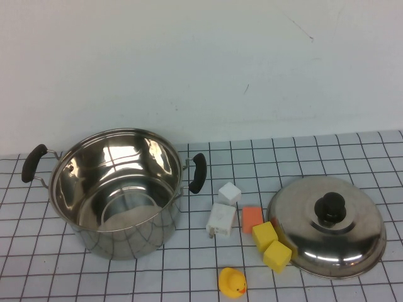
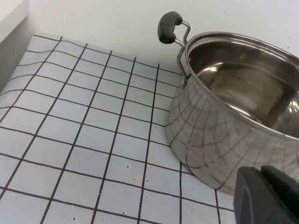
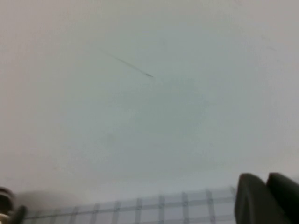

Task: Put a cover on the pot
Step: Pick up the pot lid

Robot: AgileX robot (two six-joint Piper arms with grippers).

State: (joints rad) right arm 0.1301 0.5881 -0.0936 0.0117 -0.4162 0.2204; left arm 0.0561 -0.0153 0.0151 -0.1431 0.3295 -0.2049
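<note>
The pot (image 1: 126,236) stands open and empty on the checked cloth at the left, with a black handle on each side. The domed steel lid (image 1: 352,242) with its black knob (image 1: 330,207) lies on the cloth at the right, apart from the pot. Neither gripper shows in the high view. My left gripper (image 2: 260,171) is well above the cloth, short of the pot, its fingers together and empty. My right gripper (image 3: 266,179) faces the white wall above the cloth, its fingers together and empty.
Between pot and lid lie two white blocks (image 1: 221,219), an orange block (image 1: 252,218) and two yellow blocks (image 1: 271,245). A yellow rubber duck (image 1: 232,282) sits near the front edge. A white wall (image 1: 201,63) rises behind the cloth.
</note>
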